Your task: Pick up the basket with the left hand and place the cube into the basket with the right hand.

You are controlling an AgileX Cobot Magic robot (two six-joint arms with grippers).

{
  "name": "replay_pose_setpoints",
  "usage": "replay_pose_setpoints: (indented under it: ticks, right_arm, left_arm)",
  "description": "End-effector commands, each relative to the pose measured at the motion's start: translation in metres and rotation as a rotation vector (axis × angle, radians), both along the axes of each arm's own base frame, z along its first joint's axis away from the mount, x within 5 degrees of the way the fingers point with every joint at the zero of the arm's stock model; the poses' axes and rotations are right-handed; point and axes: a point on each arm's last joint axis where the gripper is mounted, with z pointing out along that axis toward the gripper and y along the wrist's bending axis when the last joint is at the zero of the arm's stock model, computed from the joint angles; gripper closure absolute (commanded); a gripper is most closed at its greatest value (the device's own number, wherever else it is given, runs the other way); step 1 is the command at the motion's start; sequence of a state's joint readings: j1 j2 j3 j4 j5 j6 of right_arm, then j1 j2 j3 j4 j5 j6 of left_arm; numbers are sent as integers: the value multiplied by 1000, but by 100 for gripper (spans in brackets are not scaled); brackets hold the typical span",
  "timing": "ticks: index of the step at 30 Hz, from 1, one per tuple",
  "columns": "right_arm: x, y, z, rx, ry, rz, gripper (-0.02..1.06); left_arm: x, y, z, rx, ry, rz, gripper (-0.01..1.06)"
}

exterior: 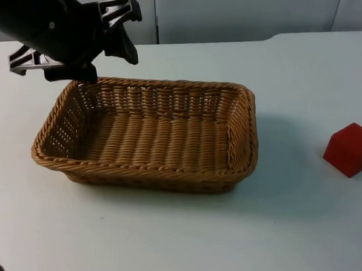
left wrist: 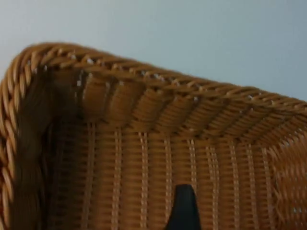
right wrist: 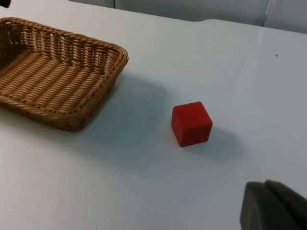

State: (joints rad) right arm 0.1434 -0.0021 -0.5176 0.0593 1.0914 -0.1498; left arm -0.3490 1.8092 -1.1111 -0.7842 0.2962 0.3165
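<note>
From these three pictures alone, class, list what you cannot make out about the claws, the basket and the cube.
- Left claw, top view: at the basket's far left corner, its tips hidden behind the rim, so grip cannot be told.
- Basket, left wrist view: blurred weave; one dark fingertip, cut off by the edge.
- Right claw, right wrist view: one fingertip, cut off by the edge.
- Cube, top view: its underside is hidden.

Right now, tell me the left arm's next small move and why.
Probably move the left gripper into place at the wicker basket rim. It sits at the basket's far left corner, no fingertip yet inside the wall, while the basket rests on the table and the red cube lies apart.
</note>
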Motion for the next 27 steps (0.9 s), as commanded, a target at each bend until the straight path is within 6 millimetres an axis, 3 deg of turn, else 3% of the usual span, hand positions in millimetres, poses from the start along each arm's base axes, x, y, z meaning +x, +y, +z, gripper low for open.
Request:
replay_pose_setpoints:
  ticks: [1,5,10,15,18,20,27]
  right_arm:
    - [1,0,-1,-7,-4,-5,105]
    - [1,0,-1,-7,-4,-5,105]
    - [1,0,-1,-7,-4,-5,105]
    - [1,0,-1,-7,-4,-5,105]
    - [1,0,-1,-7,-4,-5,105]
    - [1,0,-1,-7,-4,-5,105]
    - [1,0,-1,-7,-4,-5,105]
  left_arm:
    - [8,-5,2,64,-91,-53,42]
    - [14,-11,0,122,-147,-114,42]
    - [23,-20,-10,244,-204,-319,42]
    - [29,-23,-23,256,-174,-346,43]
    - [32,-23,-27,281,-174,-358,49]
    - [35,-22,-26,301,-191,-349,54]
    - [42,-21,-17,319,-201,-303,54]
